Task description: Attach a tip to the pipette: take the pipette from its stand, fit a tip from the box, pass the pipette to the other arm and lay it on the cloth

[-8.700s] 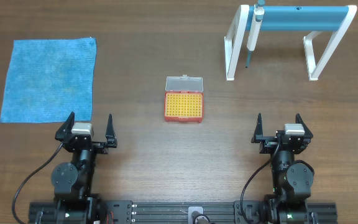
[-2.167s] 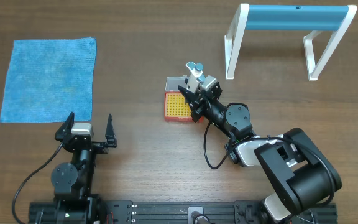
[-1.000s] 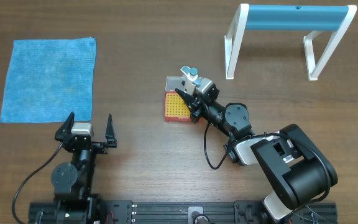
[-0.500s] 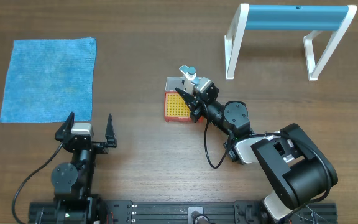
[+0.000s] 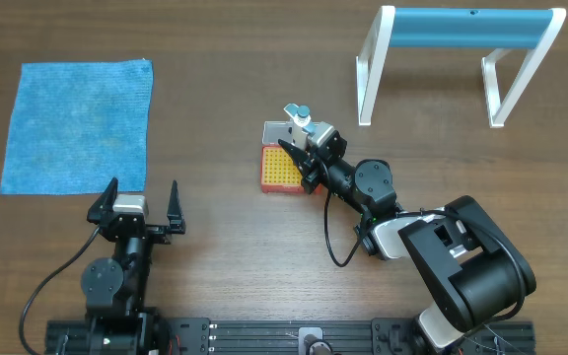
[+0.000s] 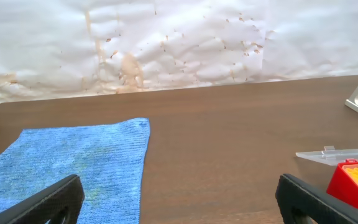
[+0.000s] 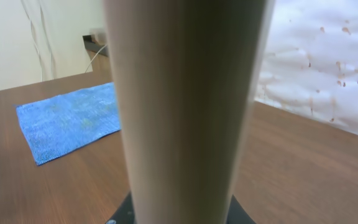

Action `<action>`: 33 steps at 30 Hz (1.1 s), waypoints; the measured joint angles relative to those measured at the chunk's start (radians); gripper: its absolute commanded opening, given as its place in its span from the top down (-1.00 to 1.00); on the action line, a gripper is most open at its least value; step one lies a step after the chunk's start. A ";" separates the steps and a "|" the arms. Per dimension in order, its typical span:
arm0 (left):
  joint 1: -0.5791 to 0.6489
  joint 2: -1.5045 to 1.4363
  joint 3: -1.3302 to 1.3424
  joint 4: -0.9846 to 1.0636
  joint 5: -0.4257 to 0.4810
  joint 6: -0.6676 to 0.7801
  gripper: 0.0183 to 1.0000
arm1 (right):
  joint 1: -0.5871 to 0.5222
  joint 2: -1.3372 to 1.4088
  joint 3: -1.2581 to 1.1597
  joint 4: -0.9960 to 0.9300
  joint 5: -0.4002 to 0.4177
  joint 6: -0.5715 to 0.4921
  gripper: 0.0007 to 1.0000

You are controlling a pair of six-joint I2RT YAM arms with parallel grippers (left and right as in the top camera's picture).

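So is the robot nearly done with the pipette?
Not quite. Done: the pipette is off its stand. In hand: the right jaws hold it at the tip box; I can't tell if a tip is on. Left: passing it to the left arm and laying it on the blue cloth.

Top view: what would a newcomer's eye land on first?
The right end effector at the table's centre, shut on the pipette by the orange tip box. Next, the blue cloth at the far left, beyond the left end effector, which sits open near its base.
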 measured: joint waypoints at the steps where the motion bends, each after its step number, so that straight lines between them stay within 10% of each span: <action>1: 0.000 0.000 0.000 0.000 0.000 0.000 -0.99 | 0.000 0.000 0.000 -0.002 0.000 0.000 0.84; 33: 0.000 0.000 0.000 0.000 0.000 0.000 -0.99 | 0.000 0.000 0.029 -0.047 -0.004 0.001 0.84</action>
